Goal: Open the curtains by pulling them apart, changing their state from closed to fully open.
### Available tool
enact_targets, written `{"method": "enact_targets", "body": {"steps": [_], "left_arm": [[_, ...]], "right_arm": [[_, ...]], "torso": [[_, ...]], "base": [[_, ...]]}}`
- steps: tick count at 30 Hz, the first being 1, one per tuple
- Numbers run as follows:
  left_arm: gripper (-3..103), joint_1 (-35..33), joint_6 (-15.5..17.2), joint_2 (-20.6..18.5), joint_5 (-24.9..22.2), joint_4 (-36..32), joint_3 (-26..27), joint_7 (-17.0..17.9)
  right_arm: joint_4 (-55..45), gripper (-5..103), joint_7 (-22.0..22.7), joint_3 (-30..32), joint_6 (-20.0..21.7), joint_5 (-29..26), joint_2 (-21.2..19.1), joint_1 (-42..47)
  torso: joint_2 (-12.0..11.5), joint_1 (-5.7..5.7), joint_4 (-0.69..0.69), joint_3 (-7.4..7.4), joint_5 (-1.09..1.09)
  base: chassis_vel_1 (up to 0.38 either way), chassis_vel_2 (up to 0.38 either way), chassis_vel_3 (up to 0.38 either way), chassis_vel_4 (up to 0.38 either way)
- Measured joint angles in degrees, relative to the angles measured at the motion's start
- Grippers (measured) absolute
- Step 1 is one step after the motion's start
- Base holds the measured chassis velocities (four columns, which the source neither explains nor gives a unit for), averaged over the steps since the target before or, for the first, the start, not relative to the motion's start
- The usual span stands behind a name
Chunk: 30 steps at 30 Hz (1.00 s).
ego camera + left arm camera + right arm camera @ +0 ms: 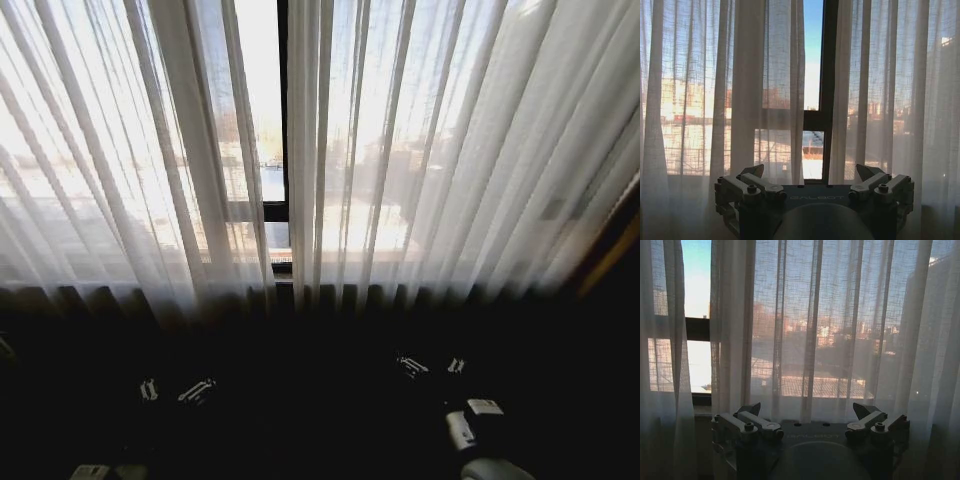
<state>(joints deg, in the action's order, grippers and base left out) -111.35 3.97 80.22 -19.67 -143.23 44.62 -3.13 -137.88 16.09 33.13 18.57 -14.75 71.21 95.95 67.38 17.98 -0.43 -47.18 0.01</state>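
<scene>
A: Where are the curtains?

B: Two sheer cream panels hang ahead of both grippers. The left panel [130, 170] and the right panel [450, 160] do not quite meet; a narrow slit stays between them, and the dark window frame [282, 120] with bright glass shows through it. The rest of the window is covered, with buildings faintly visible through the weave.

A: And the left gripper?

B: The left gripper [811, 176] sits low, facing the fabric. Its fingers [751, 172] are spread wide and hold nothing. The slit lies straight ahead, almost midway between the two fingertips, with the inner edge of the left panel beyond one finger and the inner edge of the right panel beyond the other. The cloth looks well beyond the tips; no fold lies between them.

A: The right one?

B: The right gripper [807, 412] is likewise low, its fingers [862, 412] wide apart and empty. Pleats of the right panel hang ahead of the gap between its tips; the slit and frame stand off beyond the outer side of one finger, not between the two. The fabric does not touch the tips.

A: From the head?

B: Both grippers are dim in the shadow beneath the lit part of the curtains, the left gripper [172, 390] below the left panel and the right gripper [432, 366] below the right panel. The hems fade into that dark band.
</scene>
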Motion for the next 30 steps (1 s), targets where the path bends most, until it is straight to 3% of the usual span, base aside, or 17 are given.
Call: {"method": "enact_targets", "body": {"steps": [12,15,30], "left_arm": [[100,0.01,-0.28,0.12,0.43,-0.03,-0.27,-0.09],[100,-0.06,-0.38,0.18,0.45,-0.03,-0.26,-0.12],[100,-0.27,-1.05,0.35,0.51,-0.03,-0.32,-0.25]], "right_arm": [[0.19,100,-0.03,0.04,-0.15,0.20,0.02,-0.01],[0.23,100,-0.05,-0.02,-0.16,0.24,0.05,-0.02],[0.28,100,-0.47,-0.48,-0.73,2.49,0.15,0.23]], "torso": [[-0.01,0.03,-0.01,-0.02,-0.04],[0.00,0.01,0.01,0.00,0.03],[-0.01,0.02,-0.01,-0.01,-0.01]], "base": [[-0.079,0.276,0.089,-0.256],[-0.154,0.372,0.169,-0.375],[-0.236,0.452,0.236,-0.454]]}}
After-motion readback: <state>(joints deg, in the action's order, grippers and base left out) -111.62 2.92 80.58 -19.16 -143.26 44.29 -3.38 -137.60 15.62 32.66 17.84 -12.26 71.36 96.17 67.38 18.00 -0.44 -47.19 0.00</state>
